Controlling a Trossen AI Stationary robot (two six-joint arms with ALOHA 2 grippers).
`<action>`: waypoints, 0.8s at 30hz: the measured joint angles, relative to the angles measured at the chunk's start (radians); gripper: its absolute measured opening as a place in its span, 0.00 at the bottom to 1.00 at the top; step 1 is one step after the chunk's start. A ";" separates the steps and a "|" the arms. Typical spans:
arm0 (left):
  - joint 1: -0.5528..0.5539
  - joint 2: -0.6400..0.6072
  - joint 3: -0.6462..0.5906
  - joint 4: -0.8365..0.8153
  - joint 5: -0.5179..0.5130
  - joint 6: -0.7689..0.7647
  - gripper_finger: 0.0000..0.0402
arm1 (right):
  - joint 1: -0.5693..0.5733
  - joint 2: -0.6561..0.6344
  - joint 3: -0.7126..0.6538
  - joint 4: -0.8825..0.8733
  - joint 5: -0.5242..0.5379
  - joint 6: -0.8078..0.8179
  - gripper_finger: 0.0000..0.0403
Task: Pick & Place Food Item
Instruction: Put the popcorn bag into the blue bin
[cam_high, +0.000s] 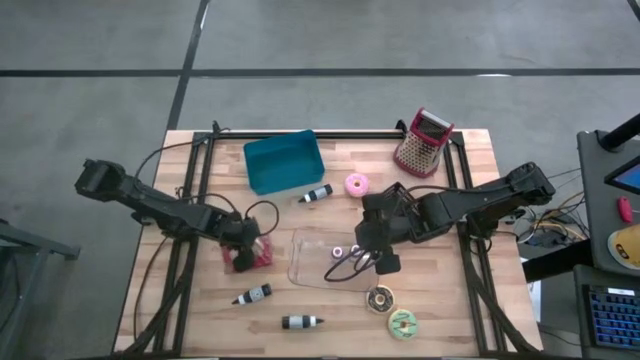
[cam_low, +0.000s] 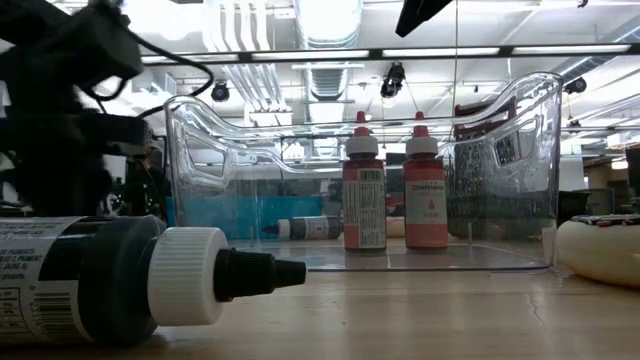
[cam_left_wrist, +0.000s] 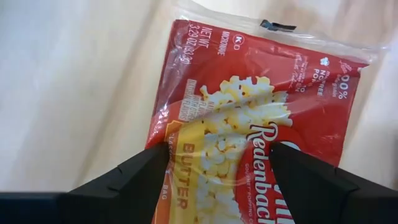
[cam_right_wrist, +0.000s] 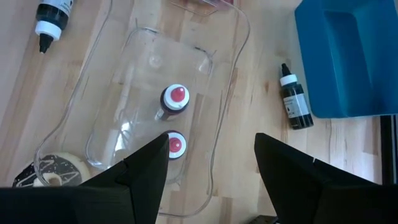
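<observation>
Left end effector (cam_left_wrist: 217, 165) fingers spread wide, straddling red butter popcorn bag (cam_left_wrist: 249, 118), not clamped on it. Bag flat on wooden surface (cam_high: 200, 310), left of clear bin (cam_high: 325, 258). Right end effector (cam_right_wrist: 211, 158) open wide, empty, above clear bin. Bin holds two red-capped bottles (cam_right_wrist: 174, 99) standing upright. Teal tray (cam_high: 283, 161) at rear. Black bottle (cam_right_wrist: 295, 102) lying between tray and bin.
</observation>
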 joint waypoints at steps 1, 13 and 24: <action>0.012 0.014 0.008 0.019 -0.012 0.011 0.72 | 0.000 0.000 0.000 0.000 0.000 0.000 0.58; 0.219 0.143 0.097 0.163 -0.317 0.205 0.72 | 0.000 0.000 -0.002 0.000 0.003 0.006 0.58; 0.325 0.113 0.139 0.072 -0.064 0.347 0.72 | 0.001 0.000 -0.011 -0.016 -0.019 -0.002 0.58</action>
